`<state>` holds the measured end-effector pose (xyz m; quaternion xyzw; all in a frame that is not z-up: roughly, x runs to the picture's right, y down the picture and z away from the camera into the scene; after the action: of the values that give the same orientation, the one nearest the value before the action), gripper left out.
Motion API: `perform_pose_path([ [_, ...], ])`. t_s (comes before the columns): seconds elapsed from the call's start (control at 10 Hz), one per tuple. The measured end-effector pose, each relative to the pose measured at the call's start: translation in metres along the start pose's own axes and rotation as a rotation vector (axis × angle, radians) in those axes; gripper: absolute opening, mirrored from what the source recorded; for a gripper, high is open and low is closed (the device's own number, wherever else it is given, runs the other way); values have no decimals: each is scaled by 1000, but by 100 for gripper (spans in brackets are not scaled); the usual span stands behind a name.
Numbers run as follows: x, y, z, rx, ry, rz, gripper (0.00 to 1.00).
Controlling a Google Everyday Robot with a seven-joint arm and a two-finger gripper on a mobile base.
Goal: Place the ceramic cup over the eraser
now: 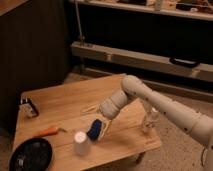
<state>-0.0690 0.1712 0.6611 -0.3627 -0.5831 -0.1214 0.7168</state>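
The ceramic cup (81,143) is a small plain white tapered cup standing near the front edge of the wooden table (65,102). A blue eraser block (93,129) lies just to its right. My gripper (97,120) is well above the table, over the blue eraser, a short way right of the cup and not touching it. Its pale fingers (89,108) are spread open and hold nothing. The white arm reaches in from the right.
A clear bottle (150,120) stands near the table's right edge behind the arm. An orange carrot (47,132) and a black plate (31,155) lie at the front left. A small black and white object (29,107) sits at the left edge.
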Motion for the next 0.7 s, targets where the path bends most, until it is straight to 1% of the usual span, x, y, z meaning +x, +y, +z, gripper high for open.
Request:
perform_pose_path([
  [0.1,2,1,8,0,-13,-3,80],
  [0.2,3,-1,14,-7,-13,-9,80],
  [0.4,8,-9,29,-15,2,-28,80],
  [0.5,12,-13,41,-25,5,-36,80],
  [0.7,20,-5,52,-41,-6,-39,80],
])
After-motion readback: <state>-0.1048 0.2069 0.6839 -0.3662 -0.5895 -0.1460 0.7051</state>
